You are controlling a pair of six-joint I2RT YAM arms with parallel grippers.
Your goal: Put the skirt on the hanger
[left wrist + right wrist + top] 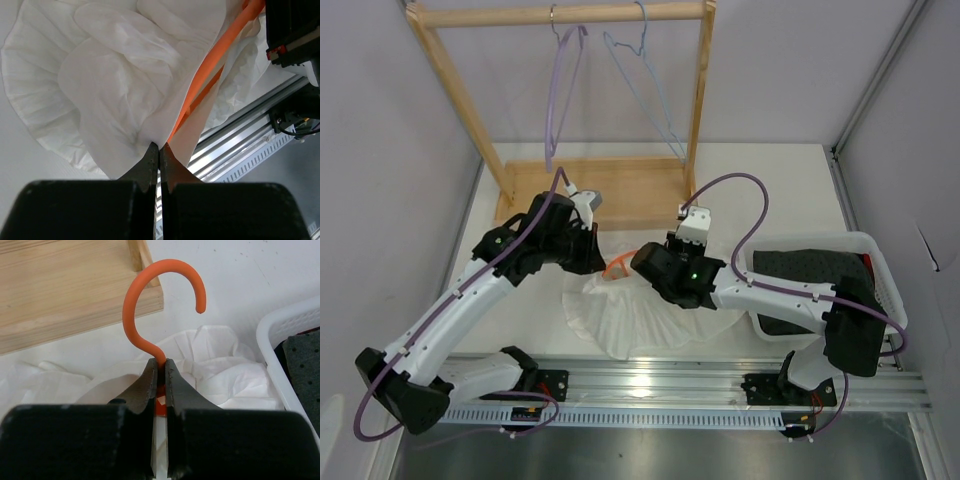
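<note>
The white skirt (pixel 625 320) lies spread on the table in front of the arms, its ruffled hem toward the near rail. The orange hanger (pixel 619 268) shows as a short piece between the two grippers. My left gripper (pixel 160 146) is shut on an edge of the skirt (pixel 120 80), with the hanger's orange arm (pixel 210 70) running under the fabric beside it. My right gripper (pixel 159 361) is shut on the hanger at the base of its hook (pixel 150 295), above the skirt (pixel 225 370).
A wooden rack (pixel 560 14) stands at the back with a purple hanger (pixel 560 90) and a light blue wire hanger (pixel 650 95). A white basket (pixel 880 270) with dark cloth (pixel 810 275) sits at the right. A metal rail (pixel 700 385) runs along the near edge.
</note>
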